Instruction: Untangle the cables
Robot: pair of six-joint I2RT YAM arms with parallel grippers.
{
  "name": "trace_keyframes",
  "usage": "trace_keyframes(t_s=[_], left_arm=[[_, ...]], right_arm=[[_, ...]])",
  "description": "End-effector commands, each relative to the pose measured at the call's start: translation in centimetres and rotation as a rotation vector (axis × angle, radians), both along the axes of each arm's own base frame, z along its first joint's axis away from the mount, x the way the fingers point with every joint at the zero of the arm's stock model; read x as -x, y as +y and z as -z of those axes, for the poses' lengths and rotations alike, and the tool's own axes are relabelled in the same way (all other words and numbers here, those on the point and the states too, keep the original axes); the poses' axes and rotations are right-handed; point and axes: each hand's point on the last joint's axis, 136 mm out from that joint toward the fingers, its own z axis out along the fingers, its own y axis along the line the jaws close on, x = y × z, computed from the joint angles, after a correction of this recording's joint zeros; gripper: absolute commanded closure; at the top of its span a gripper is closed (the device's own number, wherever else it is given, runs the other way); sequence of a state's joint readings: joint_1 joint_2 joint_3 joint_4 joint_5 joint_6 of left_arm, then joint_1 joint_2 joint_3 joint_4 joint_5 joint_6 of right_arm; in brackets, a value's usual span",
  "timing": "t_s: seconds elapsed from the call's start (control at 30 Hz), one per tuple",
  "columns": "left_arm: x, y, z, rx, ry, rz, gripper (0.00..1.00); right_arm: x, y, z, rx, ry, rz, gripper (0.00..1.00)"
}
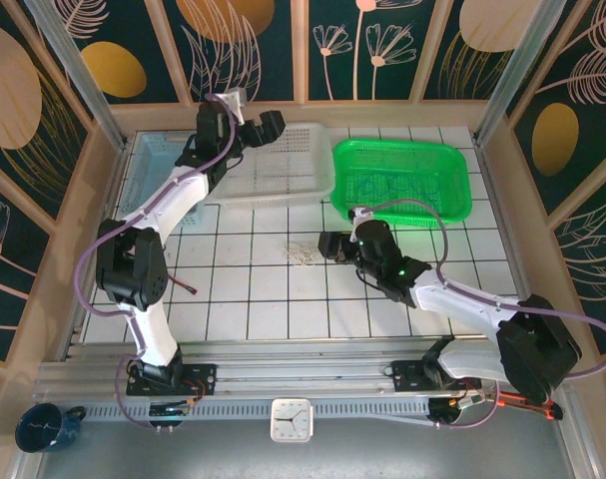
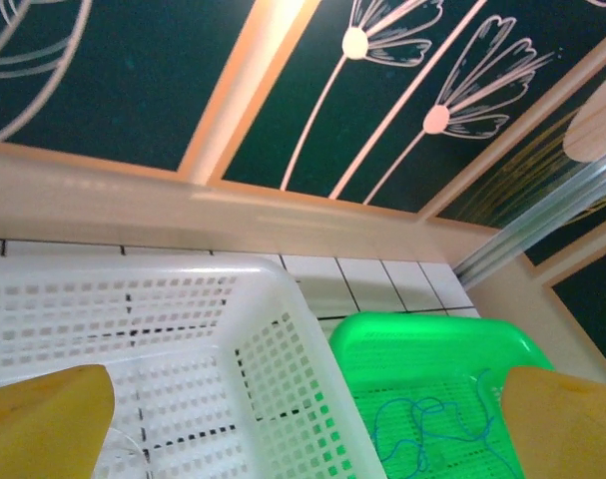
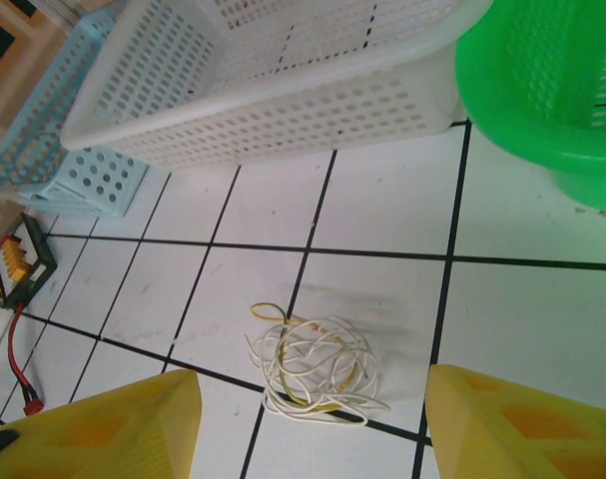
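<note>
On desk, cables [image 3: 317, 369]: loose pale tangle, just ahead of right gripper [image 3: 307, 424].
Handling: judged light, limp, snag-prone.
Grasp point: an outer loop at the tangle's edge.
State, right gripper: fingers apart, empty.
State, left gripper [image 2: 303, 429]: fingers apart, above white basket [image 2: 273, 339], well apart from cables.

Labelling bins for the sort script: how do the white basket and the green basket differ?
Colour: the white basket is translucent white, the green basket bright green. Contents: the green basket holds a thin bluish cable; none is clear in the white basket. Place: the white basket sits left of the green basket, under the left arm's fingers, which stand open. Both are perforated plastic.
</note>
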State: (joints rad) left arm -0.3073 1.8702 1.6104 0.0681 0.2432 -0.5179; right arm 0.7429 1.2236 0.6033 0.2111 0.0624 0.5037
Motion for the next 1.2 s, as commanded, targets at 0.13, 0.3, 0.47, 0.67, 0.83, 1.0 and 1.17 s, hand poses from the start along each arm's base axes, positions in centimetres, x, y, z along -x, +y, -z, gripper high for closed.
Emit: trace_keyframes(t_s=[0.13,0.3,0.47,0.67,0.83,1.0,1.17], left_arm=[[1.1,1.7,3.3,-0.115,0.139,-0.038,0.01],[4.3,0.4,2.9,-0.013,0.134,0.065,0.01],[9.6,0.1,3.9,0.12,0.154,0.135,0.01],[15.7,0.2,8.5,0.233,0.237,0.156,0.02],[19.2,-1.1,13.1,0.202,0.31,0.188,0.11],[20.9,-2.7,17.4,0.073,0.375,0.23,0.21],[20.9,-2.9,20.2,-0.008,0.406,0.237,0.32]], right_arm=[[-0.8,0.5,-1.0,0.027,-0.027,0.014,0.39],[-1.1,1.1,0.4,0.071,0.0,-0.007,0.39],[-1.4,2.1,2.6,0.099,0.041,-0.042,0.4],[-1.9,3.5,5.5,0.122,0.092,-0.076,0.41],[-2.4,4.0,7.0,0.137,0.11,-0.072,0.44],[-2.8,3.6,8.1,0.163,0.116,-0.047,0.46],[-2.9,3.1,9.1,0.181,0.121,-0.028,0.49]])
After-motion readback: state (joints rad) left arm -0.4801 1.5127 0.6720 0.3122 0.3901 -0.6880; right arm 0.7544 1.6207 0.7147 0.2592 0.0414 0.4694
